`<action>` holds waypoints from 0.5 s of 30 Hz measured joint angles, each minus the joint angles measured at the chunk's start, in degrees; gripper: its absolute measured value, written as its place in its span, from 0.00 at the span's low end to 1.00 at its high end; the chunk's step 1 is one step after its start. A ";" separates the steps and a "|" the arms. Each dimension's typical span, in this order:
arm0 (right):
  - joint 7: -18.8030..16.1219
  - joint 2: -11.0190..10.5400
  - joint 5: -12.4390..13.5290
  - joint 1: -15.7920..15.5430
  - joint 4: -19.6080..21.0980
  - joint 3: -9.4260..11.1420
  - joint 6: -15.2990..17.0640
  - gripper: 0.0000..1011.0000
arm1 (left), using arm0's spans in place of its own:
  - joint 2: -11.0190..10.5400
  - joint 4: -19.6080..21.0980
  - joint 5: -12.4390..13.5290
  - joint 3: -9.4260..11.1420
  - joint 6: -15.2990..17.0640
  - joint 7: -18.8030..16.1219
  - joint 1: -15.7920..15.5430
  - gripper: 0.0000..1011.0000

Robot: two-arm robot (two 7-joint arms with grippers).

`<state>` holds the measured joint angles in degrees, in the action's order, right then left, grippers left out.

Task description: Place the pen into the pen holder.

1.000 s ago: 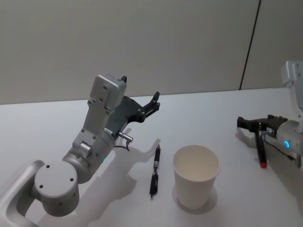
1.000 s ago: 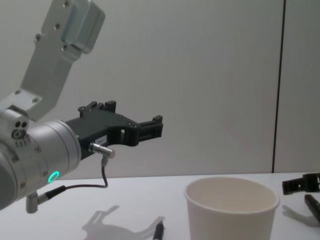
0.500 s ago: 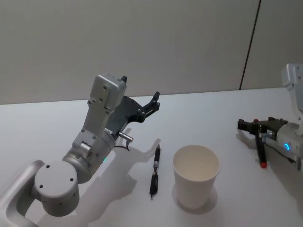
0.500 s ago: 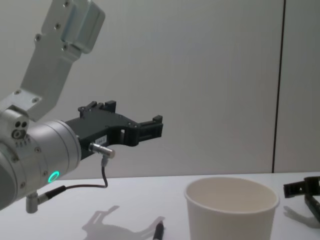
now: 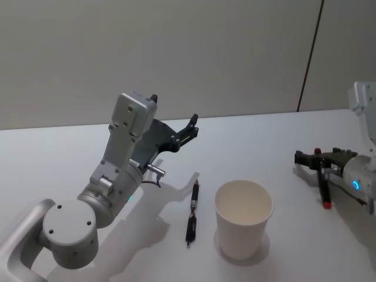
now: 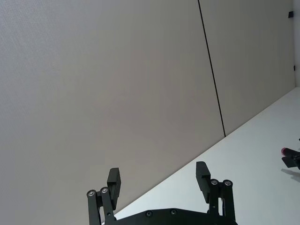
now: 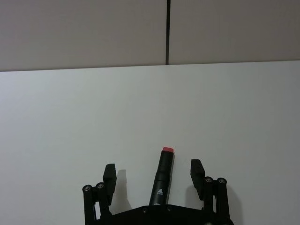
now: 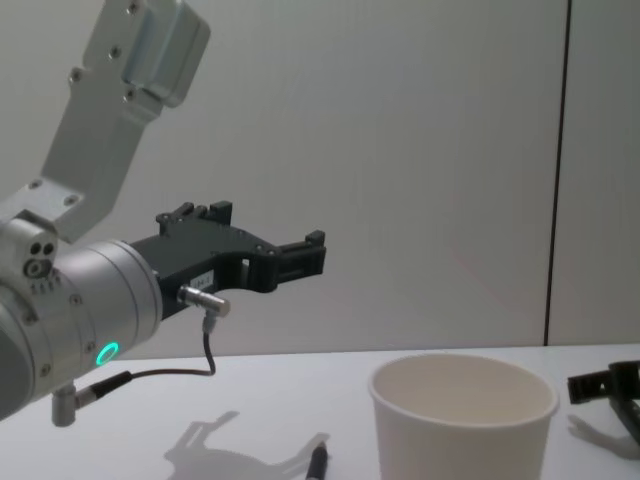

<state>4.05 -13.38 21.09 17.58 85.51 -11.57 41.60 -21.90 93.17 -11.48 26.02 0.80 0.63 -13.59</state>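
Observation:
The pen holder [image 5: 242,220], a wide off-white paper cup, stands upright near the table's front; its rim shows in the chest view [image 8: 463,385]. A black pen [image 5: 192,212] lies flat on the table just left of it. A second dark pen with a red end [image 5: 324,189] lies at the right, and my right gripper [image 5: 317,160] stands open over it. In the right wrist view that pen [image 7: 164,176] sits between the spread fingers [image 7: 197,172], which do not touch it. My left gripper [image 5: 176,117] hangs open and empty, raised above the table behind the black pen.
The white table [image 5: 70,153] runs back to a grey wall with a dark vertical seam [image 5: 310,56]. My bulky left arm [image 5: 106,188] takes up the front left. Bare table lies between the cup and the right gripper.
My right gripper has come down a little while the red-ended pen stayed where it lay. The left arm, cup and black pen have not moved.

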 joint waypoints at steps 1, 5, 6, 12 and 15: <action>-0.06 0.00 -0.03 -0.04 0.01 0.00 0.05 0.99 | 0.00 0.00 0.00 0.00 0.00 0.00 0.00 0.99; -0.31 -0.02 -0.20 -0.26 0.07 -0.03 0.22 0.99 | 0.00 0.00 0.00 0.00 0.00 0.00 0.00 0.99; -0.40 -0.03 -0.24 -0.34 0.09 -0.04 0.29 0.99 | 0.00 0.00 0.00 0.00 0.00 0.00 0.00 0.99; -0.64 -0.03 -0.41 -0.54 0.15 -0.07 0.49 0.99 | 0.00 0.00 0.00 0.00 0.00 0.00 0.00 0.99; -0.72 -0.04 -0.45 -0.62 0.16 -0.08 0.53 0.99 | 0.00 0.00 0.00 0.00 0.00 0.00 0.00 0.99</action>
<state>3.33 -13.41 20.65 16.95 85.67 -11.65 42.13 -21.89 93.17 -11.48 26.02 0.80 0.63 -13.59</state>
